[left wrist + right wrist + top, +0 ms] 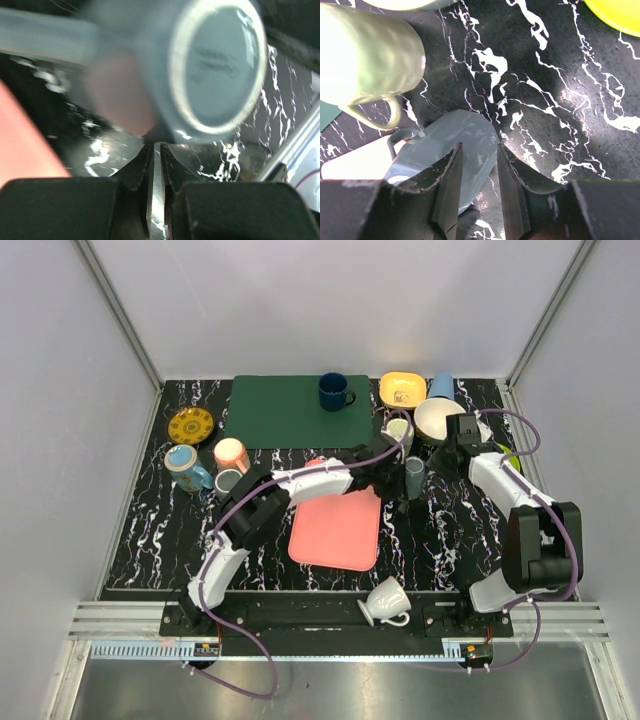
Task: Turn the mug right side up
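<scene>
Grey-blue ceramic mug [414, 478] is tipped off upright on the black white-veined table [440, 530], just right of the pink rectangular tray [338, 530] and near the pale green mug [367, 50]. Its ringed base faces the left gripper [155, 147], so the long axis runs toward those fingers; the exact tilt is unclear through blur. That gripper is pinched together, empty, just below the base. The right gripper [477, 150] stands narrowly parted over the mug's side, handle to one side.

Black marbled table [150, 530], pale grey walls [300, 300]
</scene>
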